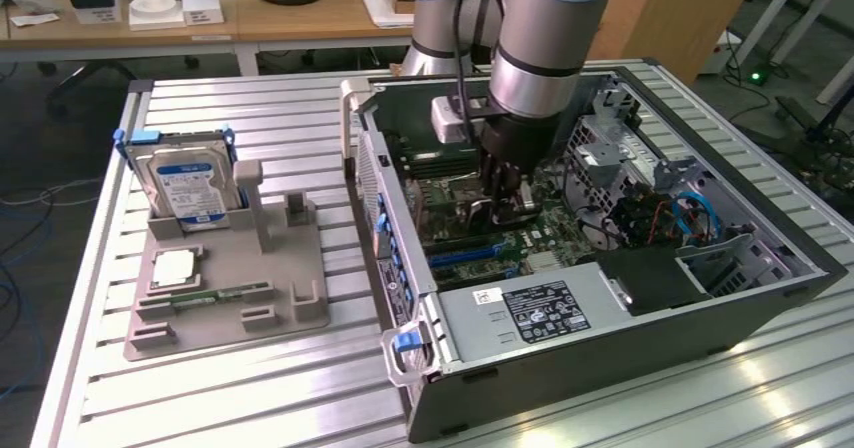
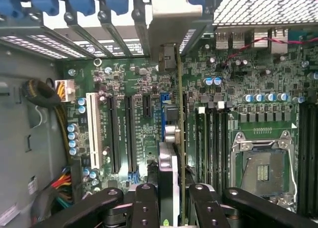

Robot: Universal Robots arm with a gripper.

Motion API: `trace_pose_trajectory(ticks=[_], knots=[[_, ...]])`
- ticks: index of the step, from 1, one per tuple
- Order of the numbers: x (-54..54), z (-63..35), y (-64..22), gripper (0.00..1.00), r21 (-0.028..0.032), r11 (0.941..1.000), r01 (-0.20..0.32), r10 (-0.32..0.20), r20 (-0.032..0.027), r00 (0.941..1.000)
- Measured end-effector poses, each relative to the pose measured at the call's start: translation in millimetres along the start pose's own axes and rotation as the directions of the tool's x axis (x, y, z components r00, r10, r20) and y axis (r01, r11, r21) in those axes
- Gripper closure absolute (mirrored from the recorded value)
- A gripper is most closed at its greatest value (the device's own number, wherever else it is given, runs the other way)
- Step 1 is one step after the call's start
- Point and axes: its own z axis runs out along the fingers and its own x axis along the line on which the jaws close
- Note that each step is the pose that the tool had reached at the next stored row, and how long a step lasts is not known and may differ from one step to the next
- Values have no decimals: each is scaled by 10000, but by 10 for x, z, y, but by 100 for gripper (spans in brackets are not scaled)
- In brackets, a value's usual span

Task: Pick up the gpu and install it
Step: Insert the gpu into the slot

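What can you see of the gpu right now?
The gpu shows edge-on in the wrist view: a thin board with a greenish edge, silvery and dark parts on one face, and a silvery metal bracket at its far end, next to the rear slot covers. It stands on edge, square to the motherboard, over the expansion slots. The gripper is shut on it, a finger on each face. Whether it is seated cannot be told.

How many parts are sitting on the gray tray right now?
3: the hard drive upright at the tray's far end, a square chip flat before it, and the memory stick lying nearer the camera. Smaller ones may be hidden.
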Motion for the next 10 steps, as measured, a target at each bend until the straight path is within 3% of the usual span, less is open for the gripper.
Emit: trace_pose_trajectory(ticks=[10], knots=[[17, 105, 36, 72, 1, 9999, -165, 165, -8, 9999]])
